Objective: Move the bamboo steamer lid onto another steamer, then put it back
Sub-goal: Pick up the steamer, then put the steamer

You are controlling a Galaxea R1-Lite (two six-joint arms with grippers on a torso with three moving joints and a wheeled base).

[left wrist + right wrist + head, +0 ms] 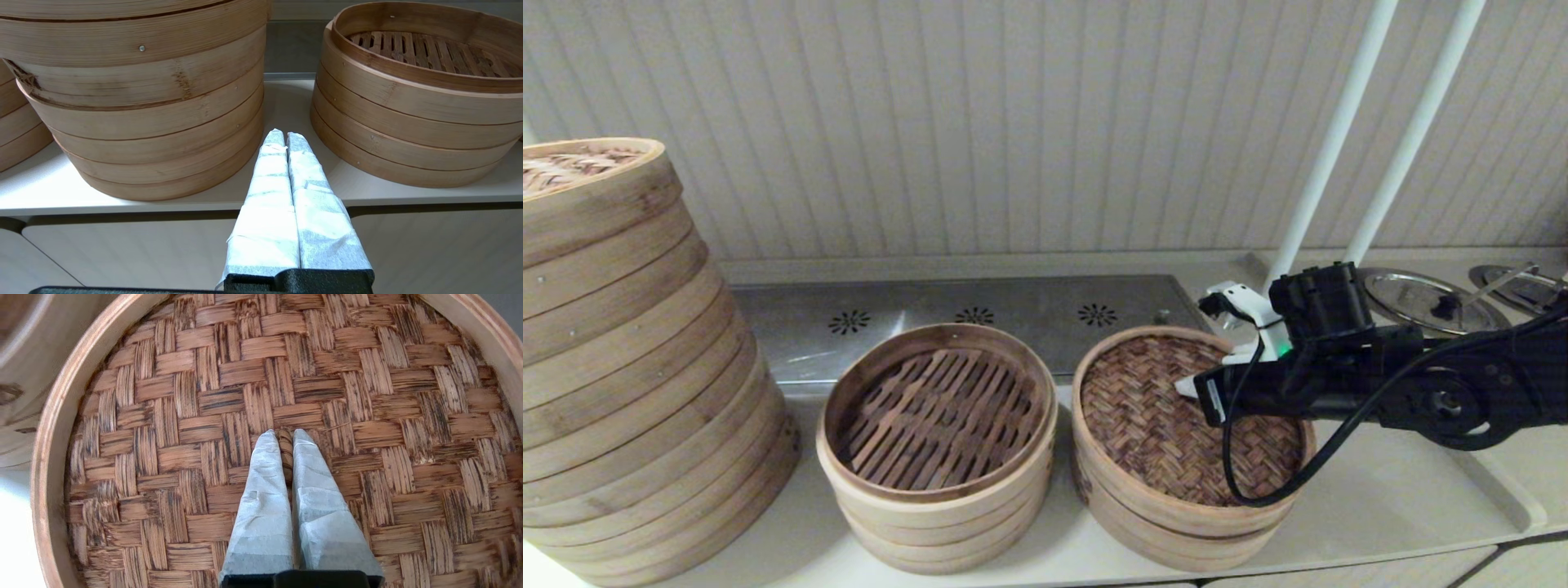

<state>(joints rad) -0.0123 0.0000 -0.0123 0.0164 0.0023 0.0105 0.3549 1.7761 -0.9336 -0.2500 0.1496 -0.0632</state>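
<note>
White-taped fingers of the right tool (286,435) sit almost pressed together, nipping a small raised knot of weave at the middle of the bamboo steamer lid (261,375); the wrist view shows only a sliver of brown strip between the two tips. From the head view the right tool (1186,387) reaches in from the robot's right, low over the lid's reddish-brown herringbone top. That lid (1152,408) rests inside its pale hoop rim on the right-hand stack of baskets (1176,531) on the pale worktop (1380,498). Just beside it, to the robot's left and nearly touching, stands the open steamer (935,412) with its dark slatted floor bare, on top of a short stack of its own. Further left rises a very tall wide stack (629,359). The left tool (286,136), fingers pressed together and holding nothing, is parked in front of the worktop edge facing the gap between the tall stack and the open steamer. The main risk, as I judge it, is the thin grip: such a small pinch of woven strip could slip or tear, dropping the lid on a lift. Held only at the centre, the lid may also tilt and catch its rim on the basket beneath or on the neighbouring steamer's wall. A snug fit could drag the top basket up with it.
</note>
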